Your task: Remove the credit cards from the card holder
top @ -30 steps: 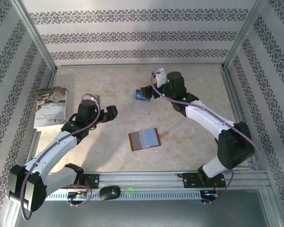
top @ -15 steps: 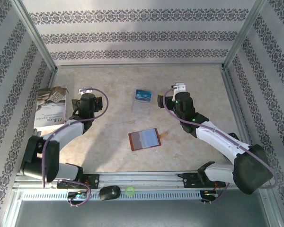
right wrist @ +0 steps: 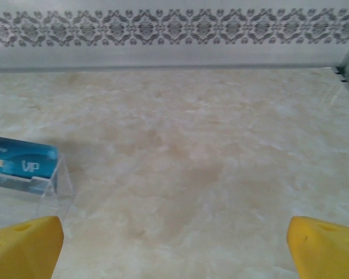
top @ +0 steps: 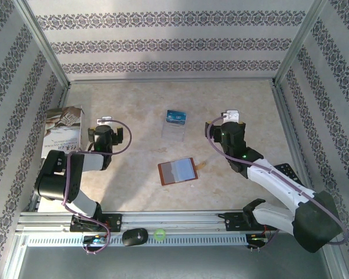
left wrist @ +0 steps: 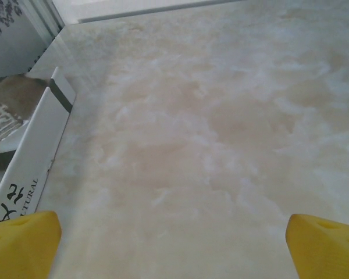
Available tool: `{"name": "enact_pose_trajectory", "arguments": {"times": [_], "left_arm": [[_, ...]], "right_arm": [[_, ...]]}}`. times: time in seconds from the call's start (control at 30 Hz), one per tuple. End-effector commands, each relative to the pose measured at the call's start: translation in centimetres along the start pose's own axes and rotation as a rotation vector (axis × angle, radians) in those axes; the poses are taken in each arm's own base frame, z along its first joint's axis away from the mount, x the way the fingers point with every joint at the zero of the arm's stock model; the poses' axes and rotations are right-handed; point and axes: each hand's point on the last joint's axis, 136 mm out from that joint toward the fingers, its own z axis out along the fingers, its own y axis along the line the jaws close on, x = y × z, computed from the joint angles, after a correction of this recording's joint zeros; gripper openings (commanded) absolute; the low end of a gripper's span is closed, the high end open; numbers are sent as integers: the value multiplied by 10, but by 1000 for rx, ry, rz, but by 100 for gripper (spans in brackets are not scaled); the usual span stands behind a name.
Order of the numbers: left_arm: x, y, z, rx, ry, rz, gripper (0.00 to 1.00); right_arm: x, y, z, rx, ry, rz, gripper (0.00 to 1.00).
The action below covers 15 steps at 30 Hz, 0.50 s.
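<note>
Left gripper [left wrist: 174,250] and right gripper [right wrist: 174,247] are seen spread; thin, slick blue plastic card [right wrist: 23,165] is probably best pinched edgewise.

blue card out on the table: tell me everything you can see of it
The blue credit card is a small thin rectangle, glossy like plastic, with pale "VIP" lettering. It sits upright in a clear translucent stand, beyond the open brown card holder and apart from it. Nothing else touches it.
</note>
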Motion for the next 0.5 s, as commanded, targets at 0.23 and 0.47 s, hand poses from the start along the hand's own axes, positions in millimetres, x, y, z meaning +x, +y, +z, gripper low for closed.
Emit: {"name": "enact_pose_trajectory", "arguments": {"times": [0.23, 0.47], "left_arm": [[-7, 11, -6, 29, -126, -111, 99], [-8, 11, -7, 28, -135, -109, 99]], "right_arm": [[-7, -39, -9, 140, -57, 55, 98], [-11, -46, -10, 144, -90, -82, 98]]}}
